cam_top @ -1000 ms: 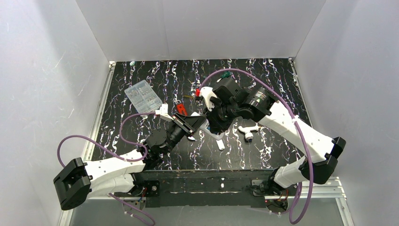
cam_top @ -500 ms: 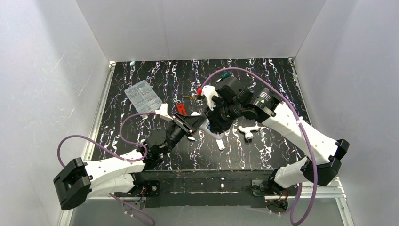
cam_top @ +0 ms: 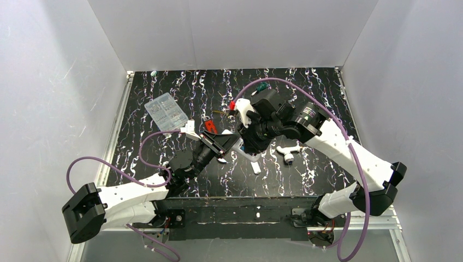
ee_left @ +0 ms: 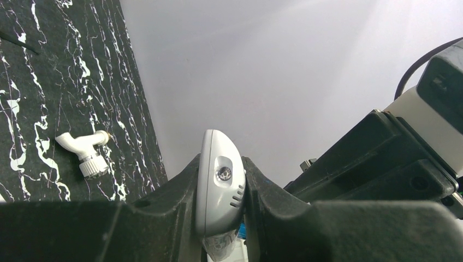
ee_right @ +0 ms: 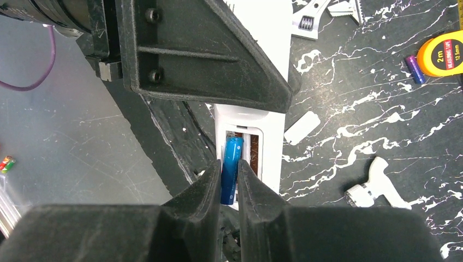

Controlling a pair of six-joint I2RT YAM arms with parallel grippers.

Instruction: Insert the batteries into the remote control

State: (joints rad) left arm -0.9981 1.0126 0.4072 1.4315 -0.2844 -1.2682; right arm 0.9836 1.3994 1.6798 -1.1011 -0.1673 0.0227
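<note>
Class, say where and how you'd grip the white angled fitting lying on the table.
I'd grip the white fitting by its slim stem, from straight above, jaws across it: it lies flat on the table and its ribbed collar end is fatter.

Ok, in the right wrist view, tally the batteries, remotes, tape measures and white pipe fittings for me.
Batteries: 2, a blue battery and a purplish battery
Remote control: 1
Tape measure: 1
White pipe fitting: 1
Total: 5
</note>
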